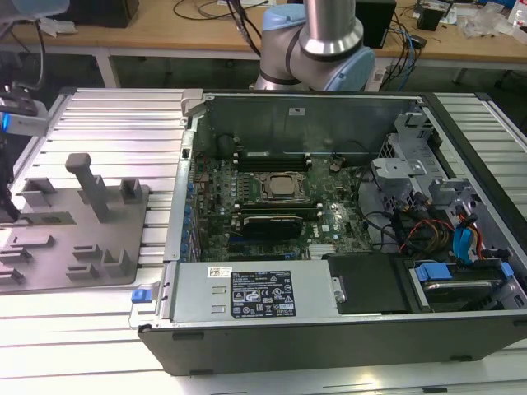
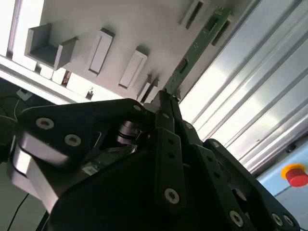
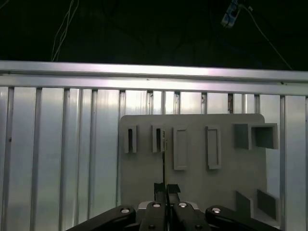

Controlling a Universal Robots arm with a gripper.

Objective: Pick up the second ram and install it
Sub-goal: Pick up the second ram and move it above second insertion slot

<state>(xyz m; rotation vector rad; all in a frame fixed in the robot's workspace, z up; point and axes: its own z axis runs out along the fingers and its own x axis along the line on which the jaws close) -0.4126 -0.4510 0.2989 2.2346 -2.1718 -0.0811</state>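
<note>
Presently the tool [image 2: 166,96] pinches the second ram [image 2: 197,45] near its middle over the grey fixture plate [image 3: 144,178]; this end grip may let it tilt or slip.

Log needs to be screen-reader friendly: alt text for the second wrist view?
The gripper has its black fingers shut on the middle of the second ram, a narrow green board reaching away over the grey fixture plate and its upright posts. A ribbed metal table lies beside the plate, with a red button further off.
</note>
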